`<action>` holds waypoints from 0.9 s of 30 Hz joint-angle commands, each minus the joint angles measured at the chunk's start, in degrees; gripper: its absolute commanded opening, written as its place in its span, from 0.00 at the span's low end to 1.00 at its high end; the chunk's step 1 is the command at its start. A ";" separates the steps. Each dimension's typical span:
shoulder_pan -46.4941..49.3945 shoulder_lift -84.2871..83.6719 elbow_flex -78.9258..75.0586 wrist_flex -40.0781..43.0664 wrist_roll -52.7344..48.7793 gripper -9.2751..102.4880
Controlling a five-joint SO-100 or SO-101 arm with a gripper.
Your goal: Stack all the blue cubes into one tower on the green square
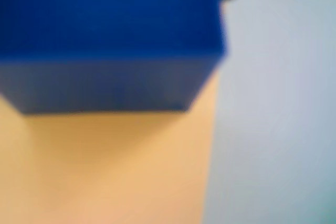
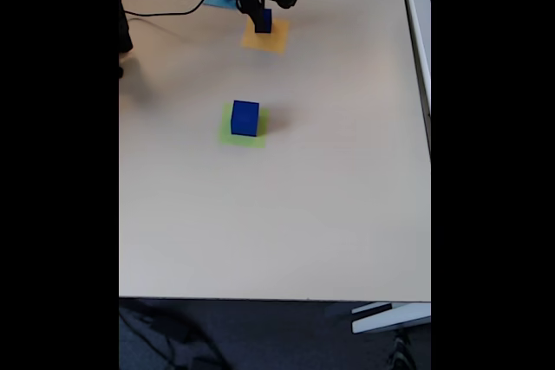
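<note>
On the table (image 2: 347, 197) the largest cube (image 2: 245, 118) stands on the green square (image 2: 227, 135). Farther back, the claw (image 2: 261, 20) is down at a smaller cube (image 2: 264, 23) on the orange square (image 2: 276, 39); its grip I cannot tell. Next, I judge, this cube must be lifted and centred on the large one.

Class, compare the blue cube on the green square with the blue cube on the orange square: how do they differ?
The cube on the green square looks larger in the fixed view; the cube on the orange square looks smaller. The first stands free and alone; the second has the gripper right over it, though whether it is gripped is unclear. The green square lies mid-table; the orange square lies nearer the far edge. Both cubes are dark blue.
</note>
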 commanded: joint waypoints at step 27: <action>15.12 17.31 -11.25 16.17 -21.62 0.10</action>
